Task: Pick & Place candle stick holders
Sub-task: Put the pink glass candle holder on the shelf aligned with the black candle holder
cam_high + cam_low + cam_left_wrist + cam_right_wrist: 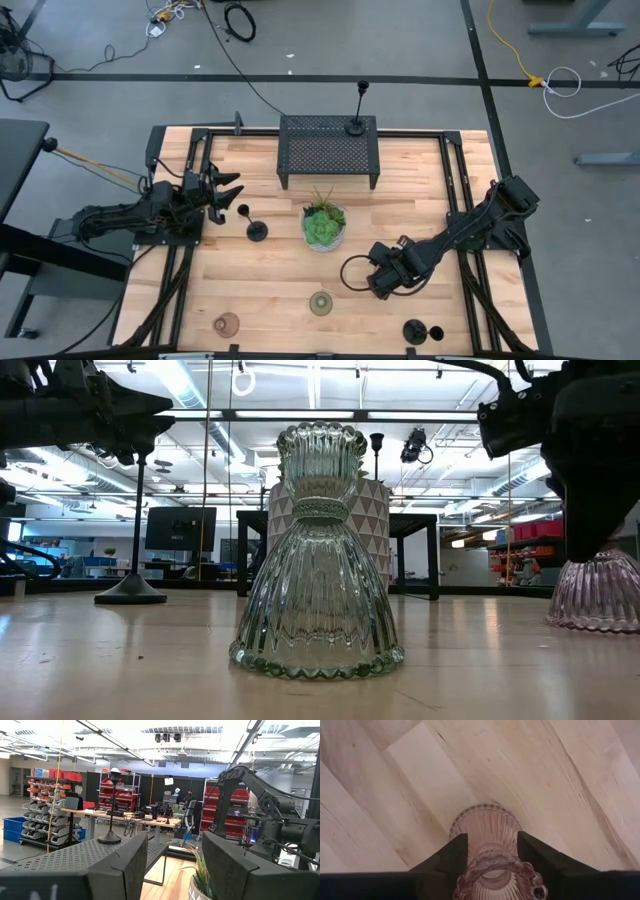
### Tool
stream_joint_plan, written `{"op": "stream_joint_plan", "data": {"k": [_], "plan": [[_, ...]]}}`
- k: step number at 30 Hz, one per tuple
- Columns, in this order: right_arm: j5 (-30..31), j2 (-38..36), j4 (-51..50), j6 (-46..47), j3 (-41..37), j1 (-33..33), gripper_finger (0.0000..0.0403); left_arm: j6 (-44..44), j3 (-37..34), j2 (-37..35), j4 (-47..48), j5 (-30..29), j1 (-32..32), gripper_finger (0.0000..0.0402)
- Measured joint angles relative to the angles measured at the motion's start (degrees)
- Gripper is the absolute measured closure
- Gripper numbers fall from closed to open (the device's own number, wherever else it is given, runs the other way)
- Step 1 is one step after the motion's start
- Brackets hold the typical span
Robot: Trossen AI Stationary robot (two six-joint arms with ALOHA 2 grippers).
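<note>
1. The pink cup (487,827) stands on the counter (280,290), right of centre, with the right hand (380,284) down over it, fingers (455,852) pinching its narrow neck from both sides.
2. Bare wood lies all around that cup; nothing else touches it.
3. The green cup (320,303) stands apart to its left, nearer the front edge, with open boards on every side.
4. A second pink cup (226,323) sits farther left, close to the front edge.
5. One black holder (415,330) stands upright by the front edge, just in front of the right hand.
6. Another holder (257,231) stands upright left of the plant (324,224), which fills the middle of the counter.
7. The third holder (356,126) stands on the mesh rack (328,148) at the back edge, near the rack's right corner.
8. The left hand (232,193) hangs spread and empty above the left side, near the holder left of the plant, pointing toward the rack.
</note>
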State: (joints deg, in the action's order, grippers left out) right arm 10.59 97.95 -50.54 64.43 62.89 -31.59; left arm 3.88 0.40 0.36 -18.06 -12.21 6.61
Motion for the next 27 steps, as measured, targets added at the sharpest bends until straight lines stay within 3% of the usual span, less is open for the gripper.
{"op": "stream_joint_plan", "data": {"k": [27], "plan": [[-4.58,-2.38,0.73,-12.93,-0.13,6.94,0.0246,0.0,-0.01,0.0,0.13,0.0,0.01,0.0211]]}}
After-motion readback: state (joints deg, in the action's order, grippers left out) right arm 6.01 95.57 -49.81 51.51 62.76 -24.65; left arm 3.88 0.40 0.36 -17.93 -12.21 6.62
